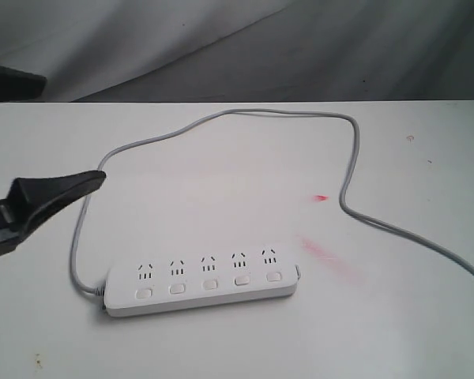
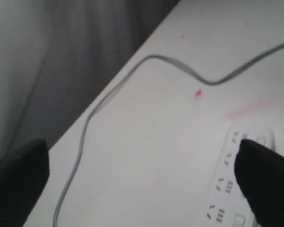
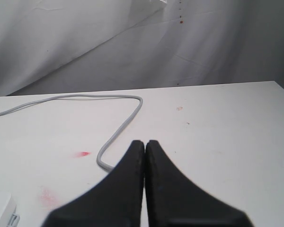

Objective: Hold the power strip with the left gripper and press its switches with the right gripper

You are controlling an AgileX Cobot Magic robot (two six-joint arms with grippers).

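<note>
The power strip (image 1: 201, 278) lies flat and unheld on the white surface (image 1: 221, 347). Its switches (image 1: 209, 284) run in a row along its near edge.

My left pincer (image 2: 142, 156) is spread wide and grips nothing. It hangs off the strip's cord end, apart from the body. The right pincer (image 3: 145, 144) has its fingers pressed together into one blunt tip. It sits well away from the strip's far end, with only a corner of the strip in its own camera.

My main worry is the order of moves. If I press a switch before the left pincer has clamped the strip, I'd expect the strip to skid or tilt. The grey cord (image 1: 347, 158) is the second trap: it leaves the strip's end and loops just beside the open left fingers (image 1: 71, 188), so a careless close could pinch cord instead of casing. The blunt right tip could also land on a socket or straddle two switches — they sit close together.

The surface is pale, with a small red mark (image 1: 321, 197) and a pink smear (image 1: 328, 259) beyond the strip's far end. Behind the strip, past the surface's back edge, hangs creased grey cloth (image 1: 300, 47).
</note>
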